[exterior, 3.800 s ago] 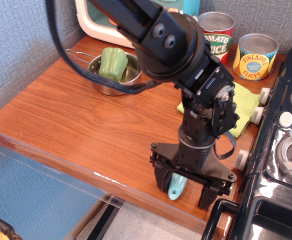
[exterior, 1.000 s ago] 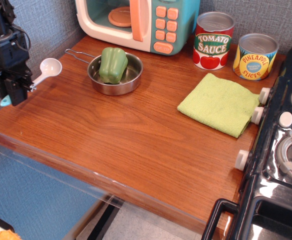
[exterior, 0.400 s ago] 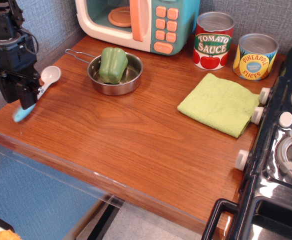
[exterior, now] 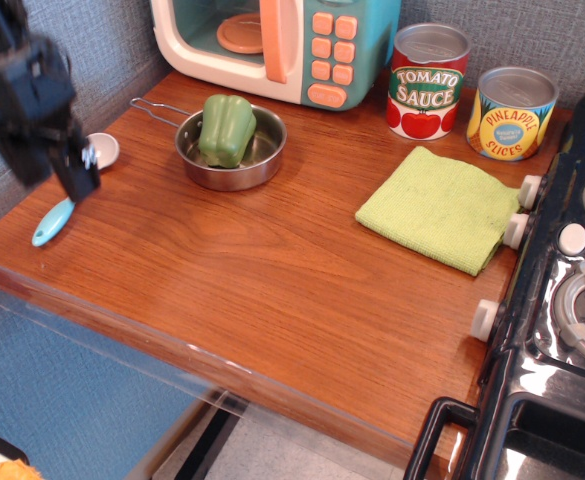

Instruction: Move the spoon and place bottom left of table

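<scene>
The spoon [exterior: 54, 220] lies flat on the table [exterior: 272, 280] near its left edge. Its light blue handle points to the front left and its white bowl [exterior: 102, 150] to the back right. My gripper [exterior: 54, 180] is blurred by motion and hangs just above the spoon's stem, hiding its middle. The fingers [exterior: 80, 172] stand apart and do not hold the spoon.
A steel pan [exterior: 232, 150] with a green pepper [exterior: 227, 128] stands behind the spoon to the right. A toy microwave [exterior: 277, 45], two cans [exterior: 428, 80], a green cloth [exterior: 440, 208] and a black toy stove [exterior: 562, 300] are further right.
The gripper carried the spoon from the front right to the left edge, lowered it and let go. The spoon now rests on the table and the gripper is lifting off.
</scene>
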Action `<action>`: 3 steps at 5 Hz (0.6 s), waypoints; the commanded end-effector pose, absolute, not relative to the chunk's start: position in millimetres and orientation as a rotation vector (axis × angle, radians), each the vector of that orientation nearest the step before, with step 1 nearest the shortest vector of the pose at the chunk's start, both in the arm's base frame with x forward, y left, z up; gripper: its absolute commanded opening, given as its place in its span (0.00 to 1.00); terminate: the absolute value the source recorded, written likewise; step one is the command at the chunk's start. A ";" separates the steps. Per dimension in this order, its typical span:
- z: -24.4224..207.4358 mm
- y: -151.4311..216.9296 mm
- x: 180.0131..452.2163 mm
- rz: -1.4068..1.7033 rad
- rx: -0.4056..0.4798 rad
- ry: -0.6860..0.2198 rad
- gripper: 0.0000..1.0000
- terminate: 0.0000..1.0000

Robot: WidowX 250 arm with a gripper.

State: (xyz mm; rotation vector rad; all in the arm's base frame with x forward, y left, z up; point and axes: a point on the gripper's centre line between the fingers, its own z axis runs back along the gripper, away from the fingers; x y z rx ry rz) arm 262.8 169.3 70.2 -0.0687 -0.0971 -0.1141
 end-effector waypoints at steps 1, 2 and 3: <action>112.0 110.6 267.0 -0.208 0.011 -0.096 1.00 0.00; 104.2 104.1 266.1 -0.160 0.018 -0.051 1.00 0.00; 104.2 104.1 266.1 -0.160 0.018 -0.051 1.00 0.00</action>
